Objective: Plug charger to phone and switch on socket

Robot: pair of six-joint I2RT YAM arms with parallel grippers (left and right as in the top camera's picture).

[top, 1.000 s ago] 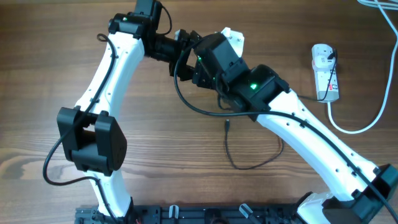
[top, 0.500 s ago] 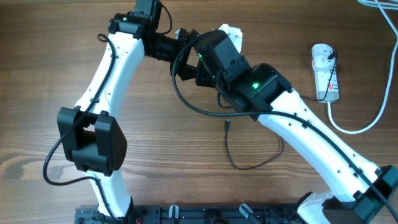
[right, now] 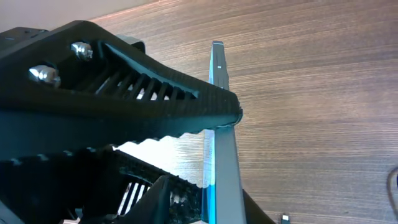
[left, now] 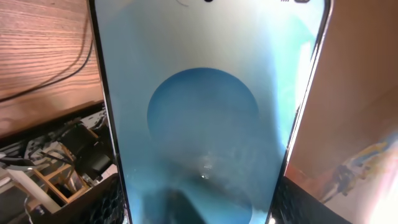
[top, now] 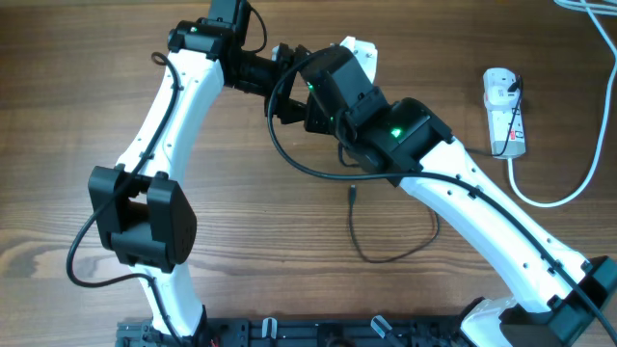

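Observation:
The phone (left: 205, 112), with a cyan screen and a rounded darker shape, fills the left wrist view. My left gripper (left: 199, 208) is shut on its long edges and holds it above the table. In the right wrist view the phone (right: 219, 149) shows edge-on. My right gripper (right: 208, 202) has one jaw on each side of it, with a gap on the screen side. In the overhead view both grippers (top: 289, 87) meet at the top centre and hide the phone. The charger's connector tip (top: 353, 193) lies on the table, its thin cable (top: 386, 256) looping. The socket (top: 503, 116) lies far right.
The socket's thick white lead (top: 559, 198) curves along the right edge of the table. A white corner (top: 359, 56) shows behind the right wrist. The arm bases and a black rail (top: 318, 333) run along the front edge. The wooden table (top: 58, 116) stretches left.
My right gripper has barely moved, but its jaws are closing. The left arm, charger and socket have not moved.

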